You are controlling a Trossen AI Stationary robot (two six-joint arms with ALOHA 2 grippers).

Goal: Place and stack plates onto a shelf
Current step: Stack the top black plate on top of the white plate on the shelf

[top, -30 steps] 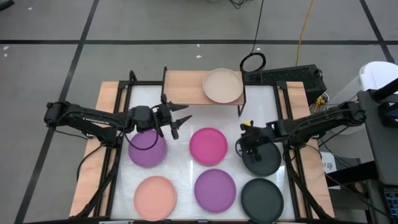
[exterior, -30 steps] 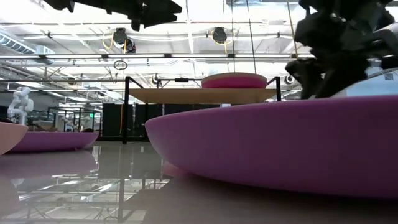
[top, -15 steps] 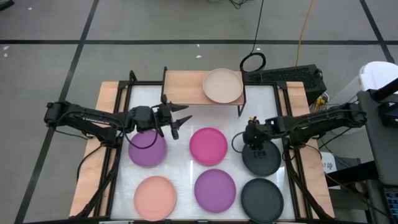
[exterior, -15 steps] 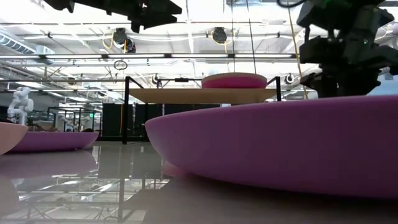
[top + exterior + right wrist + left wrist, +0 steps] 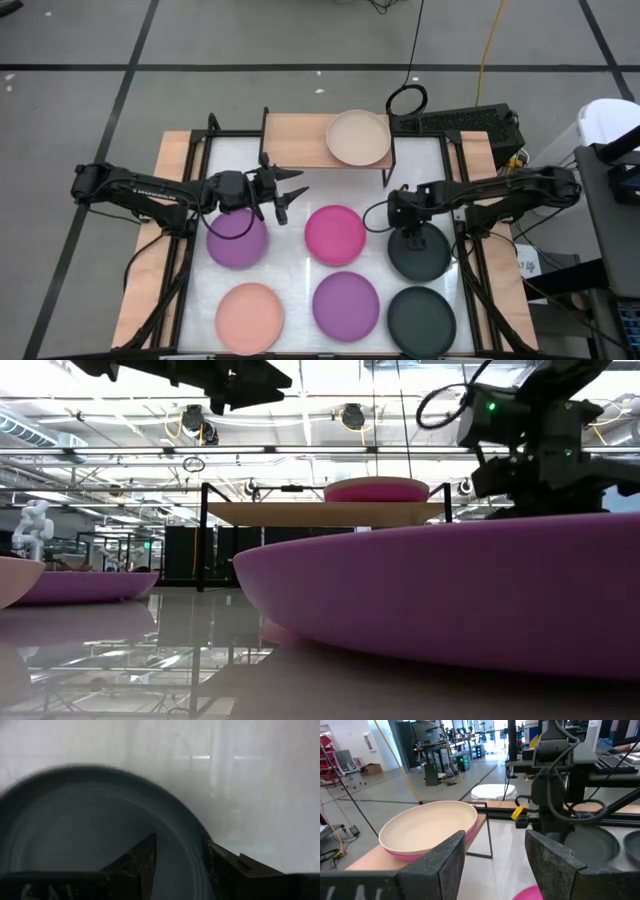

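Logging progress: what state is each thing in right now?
Cream plate: on the shelf, stacked on shelf magenta plate.
Far black plate: on table, rim between right gripper fingers.
Right gripper: open.
Left gripper: open, empty.
Table magenta plate, purple plates, peach plate, near black plate: on table, unstacked.

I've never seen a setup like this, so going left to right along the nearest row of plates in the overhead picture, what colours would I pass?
Peach plate → purple plate → black plate.
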